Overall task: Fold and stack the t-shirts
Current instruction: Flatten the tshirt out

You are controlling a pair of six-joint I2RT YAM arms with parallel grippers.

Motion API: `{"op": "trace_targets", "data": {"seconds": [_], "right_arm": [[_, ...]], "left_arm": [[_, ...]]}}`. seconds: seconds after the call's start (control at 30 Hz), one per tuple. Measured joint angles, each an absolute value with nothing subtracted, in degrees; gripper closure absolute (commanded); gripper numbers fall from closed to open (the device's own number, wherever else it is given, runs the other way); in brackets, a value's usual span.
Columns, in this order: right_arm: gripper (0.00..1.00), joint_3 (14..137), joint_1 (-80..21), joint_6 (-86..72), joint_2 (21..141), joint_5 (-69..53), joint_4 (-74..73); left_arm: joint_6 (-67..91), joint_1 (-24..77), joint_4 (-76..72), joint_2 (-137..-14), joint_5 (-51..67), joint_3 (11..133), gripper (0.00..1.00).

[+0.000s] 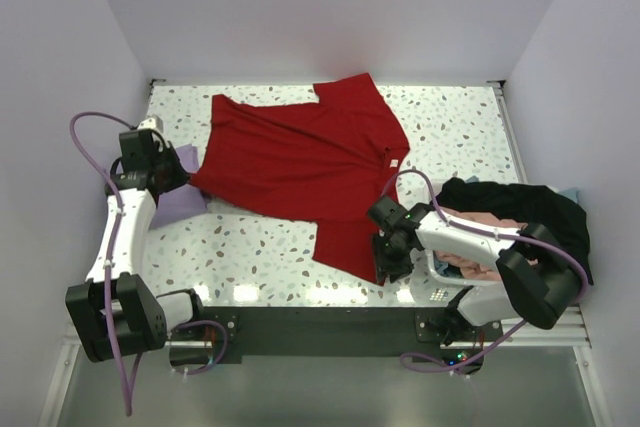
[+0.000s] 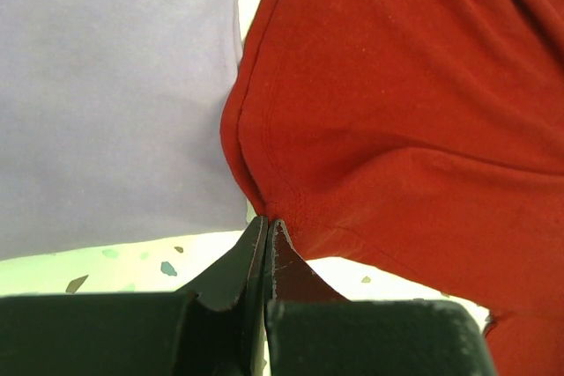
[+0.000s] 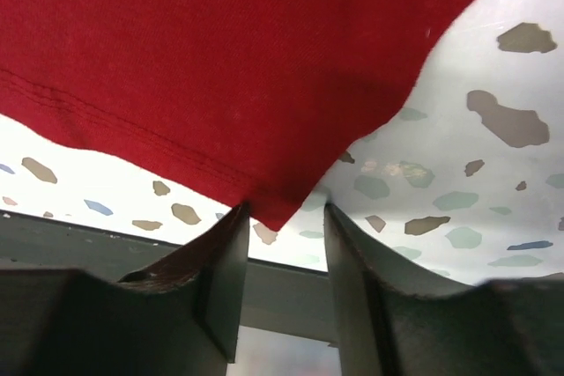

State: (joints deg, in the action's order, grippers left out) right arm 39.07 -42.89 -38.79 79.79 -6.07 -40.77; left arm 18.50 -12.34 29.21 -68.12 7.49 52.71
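Note:
A large bright red t-shirt (image 1: 300, 162) lies spread on the speckled table. My left gripper (image 1: 183, 179) sits at its left corner, with its jaws shut on the red hem (image 2: 291, 204); in the left wrist view the gripper (image 2: 267, 224) pinches a fold of cloth. A lavender t-shirt (image 1: 180, 203) lies just beside and under that corner (image 2: 115, 94). My right gripper (image 1: 386, 259) is at the shirt's near corner. It is open (image 3: 282, 213), and the red corner (image 3: 278, 209) lies between the fingers, ungripped.
A black t-shirt (image 1: 530, 207) and a salmon-pink one (image 1: 468, 263) are heaped in the white basket (image 1: 436, 293) at the right, behind my right arm. The table's dark front edge (image 1: 300, 322) is close to the right gripper. Walls enclose the table's sides and back.

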Motion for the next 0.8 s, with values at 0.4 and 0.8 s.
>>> {"op": "trace_targets", "data": {"seconds": [0.4,0.8], "right_arm": [[1.00,38.5,-42.8,-39.3,79.9,-5.7,-41.1],[1.00,38.5,-43.4,-39.4,77.7,-7.4,-42.6]], "left_arm": [[18.2,-12.4,29.0,-68.5,8.0,50.9,1.00],[18.9,-12.4,28.9,-66.3,8.8,47.3,1.00]]}}
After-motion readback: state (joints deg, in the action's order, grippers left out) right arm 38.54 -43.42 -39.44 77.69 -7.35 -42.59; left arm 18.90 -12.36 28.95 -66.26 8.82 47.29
